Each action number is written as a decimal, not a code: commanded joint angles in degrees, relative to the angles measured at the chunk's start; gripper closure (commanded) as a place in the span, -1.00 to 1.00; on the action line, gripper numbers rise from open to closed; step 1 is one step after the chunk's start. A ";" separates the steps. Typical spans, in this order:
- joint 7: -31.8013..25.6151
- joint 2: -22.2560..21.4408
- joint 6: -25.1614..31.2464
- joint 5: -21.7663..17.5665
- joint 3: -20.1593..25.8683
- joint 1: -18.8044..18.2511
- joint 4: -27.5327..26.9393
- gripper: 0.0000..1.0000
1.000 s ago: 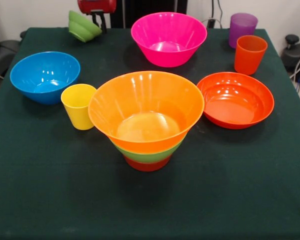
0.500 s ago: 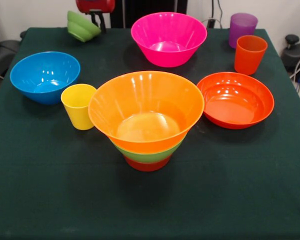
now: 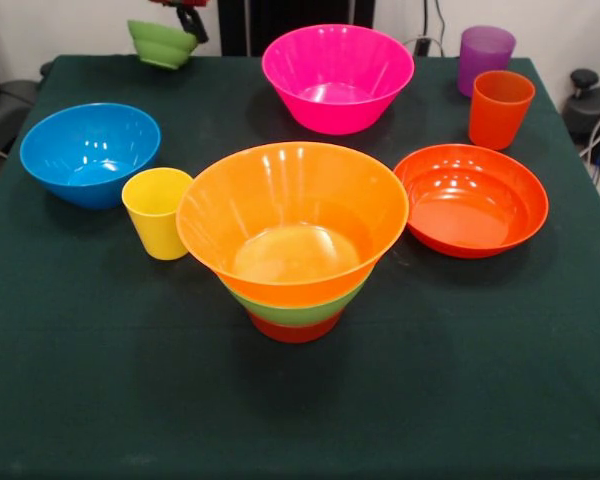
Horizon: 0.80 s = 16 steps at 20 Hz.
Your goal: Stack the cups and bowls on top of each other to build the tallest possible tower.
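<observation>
A dark green table (image 3: 100, 380) is carrying a blue bowl (image 3: 90, 153), yellow cup (image 3: 157, 211), pink bowl (image 3: 337, 77), purple cup (image 3: 485, 55), orange cup (image 3: 499, 107), shallow orange bowl (image 3: 471, 199), and a stack (image 3: 293, 235) sitting on its red-orange bowl (image 3: 294, 330).

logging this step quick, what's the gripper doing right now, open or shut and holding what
Gripper: shut on the small green bowl, holding it by the rim, lifted off the table at the far side.

Dark green tablecloth (image 3: 100, 400), pale wall (image 3: 60, 25)
</observation>
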 commanded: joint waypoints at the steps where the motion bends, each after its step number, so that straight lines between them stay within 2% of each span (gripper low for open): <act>1: -14.81 0.25 13.48 6.75 12.17 -3.22 4.09 1.00; 7: -13.17 -3.31 18.69 11.39 17.32 -6.72 7.89 1.00; 9: -12.75 -4.39 21.16 14.06 19.48 -7.67 8.75 1.00; 12: -11.08 -4.77 23.80 17.99 22.63 -8.08 8.91 1.00; 16: -8.41 -5.85 23.99 20.24 24.29 -7.93 9.23 1.00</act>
